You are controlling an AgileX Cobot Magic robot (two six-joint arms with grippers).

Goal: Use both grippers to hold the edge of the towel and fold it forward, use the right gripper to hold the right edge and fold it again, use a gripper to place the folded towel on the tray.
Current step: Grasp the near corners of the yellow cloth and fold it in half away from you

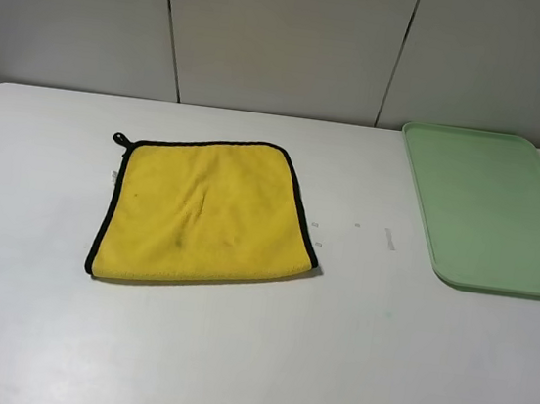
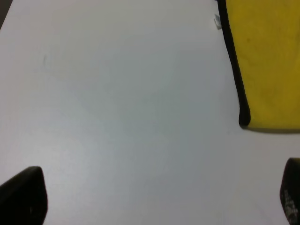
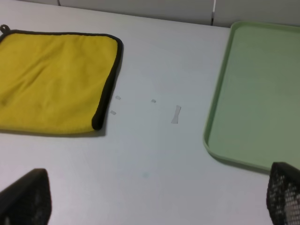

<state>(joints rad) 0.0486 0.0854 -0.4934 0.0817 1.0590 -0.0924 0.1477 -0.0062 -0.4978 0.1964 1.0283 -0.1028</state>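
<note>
Both grippers are idle: the left gripper (image 2: 157, 197) and the right gripper (image 3: 154, 197) stand with jaws spread wide, nothing between them, neither touching cloth. The left hovers off the towel's (image 1: 205, 209) near-left corner and the right off its near-right corner. I see the towel lying flat on the table (image 1: 231, 355), its black edge (image 1: 299, 206) showing on three sides. The near side is bare yellow; whether that is a fold I cannot tell. The tray (image 1: 536, 284) sits well off the towel's right side, without the towel on it. I judge gripping, the remaining folding and placing are all left.
</note>
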